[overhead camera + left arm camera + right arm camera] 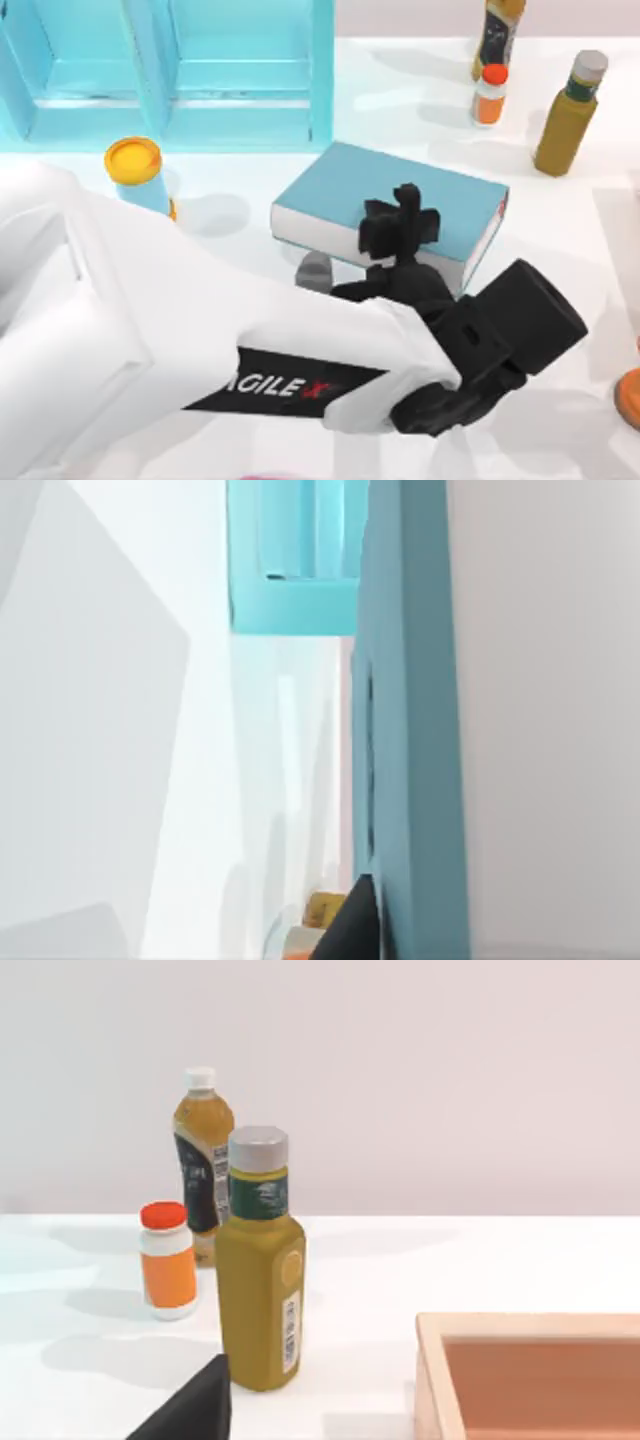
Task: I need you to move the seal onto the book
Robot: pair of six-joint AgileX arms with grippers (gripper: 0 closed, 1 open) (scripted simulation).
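Top view: left arm reached from the bench's near left corner to its middle. Left gripper (400, 225) was at the book (385, 180), by the book's near edge. Grip could not be told. The seal could not be told apart from the black gripper parts there.

The book hung askew above mid-bench (560, 250), teal cover up. Blue cabinet (240, 100) stood at the far left edge, with a yellow-capped tub (134, 160) in front of it.

Left wrist view: book cover seen edge-on, close, with the cabinet beyond.

Right wrist view: right gripper (195, 1405), grip not readable. It faced the far right corner's olive bottle (260, 1290), orange-capped bottle (168, 1270) and tea bottle (203, 1160), with a wooden box (530, 1325) near.
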